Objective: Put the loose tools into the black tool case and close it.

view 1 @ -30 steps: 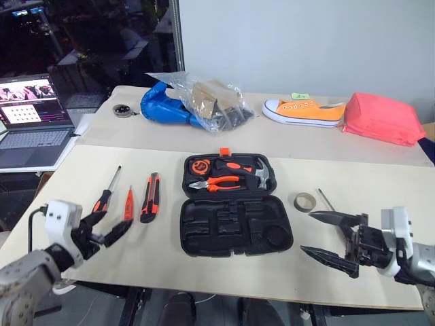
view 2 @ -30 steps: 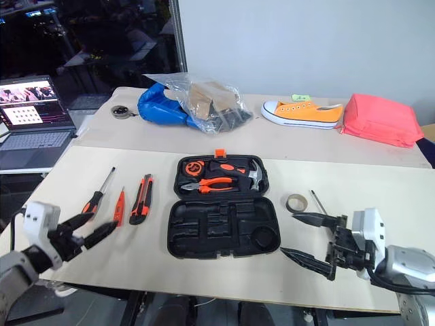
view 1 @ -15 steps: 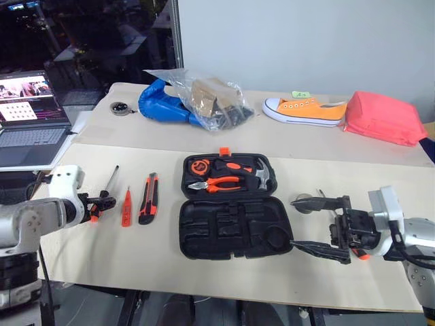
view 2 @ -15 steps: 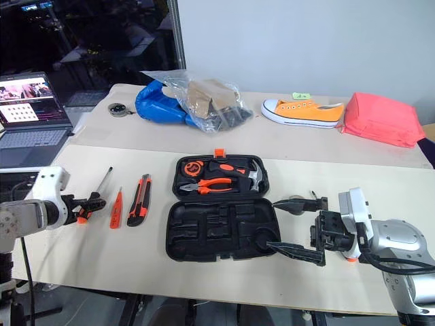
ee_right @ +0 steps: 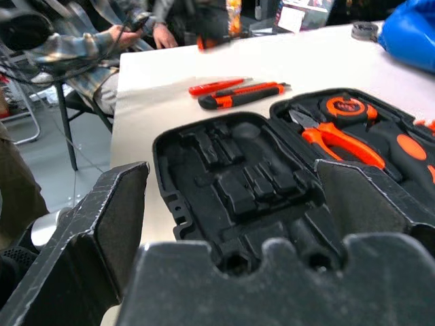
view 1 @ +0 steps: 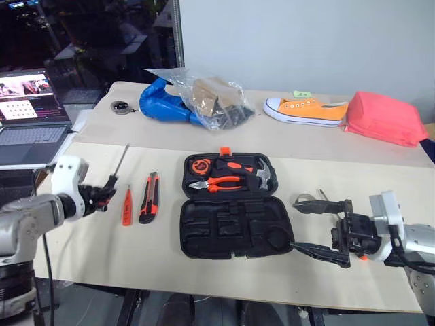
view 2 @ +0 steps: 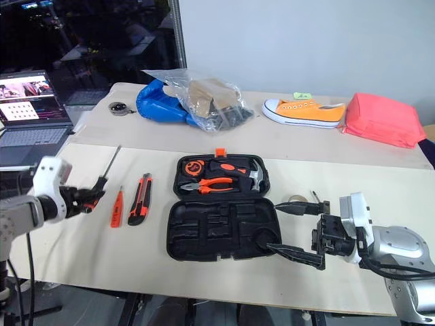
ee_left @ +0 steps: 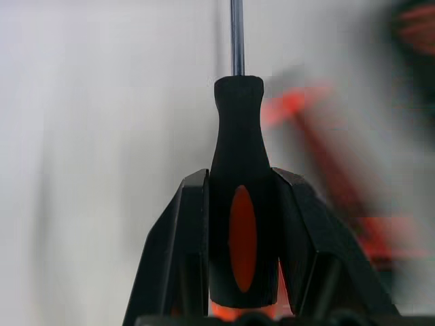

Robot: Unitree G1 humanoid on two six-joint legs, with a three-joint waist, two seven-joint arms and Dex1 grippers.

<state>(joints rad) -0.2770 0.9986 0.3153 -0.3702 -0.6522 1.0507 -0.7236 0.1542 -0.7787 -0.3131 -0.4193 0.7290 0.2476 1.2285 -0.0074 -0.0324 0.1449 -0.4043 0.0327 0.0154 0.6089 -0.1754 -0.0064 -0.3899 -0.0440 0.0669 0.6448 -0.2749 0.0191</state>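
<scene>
Black fingers of the left gripper [ee_left: 238, 224] now pinch the handle of one long screwdriver [view 1: 114, 173], where a second ago they stood spread wide over the table beside it; half a second ago they were closing on it as it lay flat, and now the shaft slants up off the wood, so the tool has been picked up; to my eye that means the first of the loose tools is ready to be carried across to the tool case [view 1: 234, 231]; the left wrist view shows the handle squarely between the two pads, which are drawn in tight on it, with the steel shaft running on beyond them; the right gripper [view 1: 321, 227] stands wide apart and holds nothing, its lower finger just beside the near right corner of the case and its upper finger in front of the tape roll [view 1: 306, 201], though whether it touches the roll I cannot tell; the case lies open on the table, its near half bare; the small orange tester [view 1: 126, 205] and the utility knife [view 1: 149, 197] lie side by side between the lifted screwdriver and the case; a second thin shaft [view 1: 322, 196] shows beside the tape roll.
</scene>
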